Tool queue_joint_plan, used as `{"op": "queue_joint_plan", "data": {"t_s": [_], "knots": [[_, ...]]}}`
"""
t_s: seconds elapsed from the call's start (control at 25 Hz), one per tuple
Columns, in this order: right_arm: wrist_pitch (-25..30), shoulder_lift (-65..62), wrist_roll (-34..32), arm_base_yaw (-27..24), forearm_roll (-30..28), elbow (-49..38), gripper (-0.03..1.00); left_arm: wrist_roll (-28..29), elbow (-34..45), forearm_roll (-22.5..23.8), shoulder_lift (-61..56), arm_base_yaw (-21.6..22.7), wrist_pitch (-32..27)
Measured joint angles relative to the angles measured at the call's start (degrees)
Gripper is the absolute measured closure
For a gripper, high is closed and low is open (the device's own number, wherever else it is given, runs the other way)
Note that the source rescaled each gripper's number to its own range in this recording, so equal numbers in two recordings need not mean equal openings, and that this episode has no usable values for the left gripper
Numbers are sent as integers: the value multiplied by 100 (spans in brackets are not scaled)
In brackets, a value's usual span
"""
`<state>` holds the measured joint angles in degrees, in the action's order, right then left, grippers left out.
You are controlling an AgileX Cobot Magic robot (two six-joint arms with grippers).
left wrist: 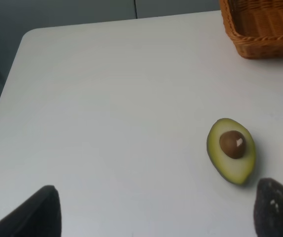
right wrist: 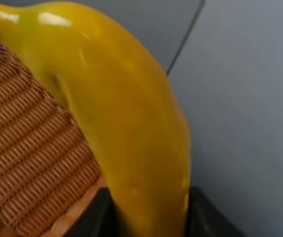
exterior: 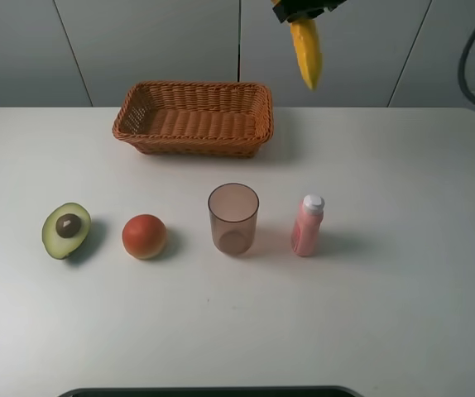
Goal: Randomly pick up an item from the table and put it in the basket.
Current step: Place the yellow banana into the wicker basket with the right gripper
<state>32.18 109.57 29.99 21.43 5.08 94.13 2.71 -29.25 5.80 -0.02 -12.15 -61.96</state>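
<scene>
The yellow banana (exterior: 306, 51) hangs in the air above the back of the white table (exterior: 403, 289), just right of the wicker basket (exterior: 193, 116). My right gripper (exterior: 302, 8) is shut on its upper end at the top edge of the high view. In the right wrist view the banana (right wrist: 126, 128) fills the frame between the dark fingers (right wrist: 94, 217), with the basket (right wrist: 28, 163) below and beside it. The basket holds nothing. My left gripper (left wrist: 156, 217) is open and empty, high over the table's left side, near the avocado half (left wrist: 231, 149).
In a row across the table's middle lie an avocado half (exterior: 66, 230), a round orange-red fruit (exterior: 144, 236), a translucent brownish cup (exterior: 233, 218) and a pink bottle with white cap (exterior: 308, 226). The basket's corner (left wrist: 260, 27) shows in the left wrist view.
</scene>
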Motion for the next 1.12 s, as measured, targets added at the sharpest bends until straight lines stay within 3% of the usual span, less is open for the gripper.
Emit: {"op": "queue_joint_plan", "data": {"t_s": [0.2,0.4,0.68,1.12], "knots": [[-251,970,1411,616,0,741,97,0,0,0,0,0,0],[-288,1751,2415,1009,0,1356,97,0,0,0,0,0,0],[-330,2537,2623,1104,234,1545,97,0,0,0,0,0,0],[-330,2633,2533,1104,316,1679,97,0,0,0,0,0,0]]}}
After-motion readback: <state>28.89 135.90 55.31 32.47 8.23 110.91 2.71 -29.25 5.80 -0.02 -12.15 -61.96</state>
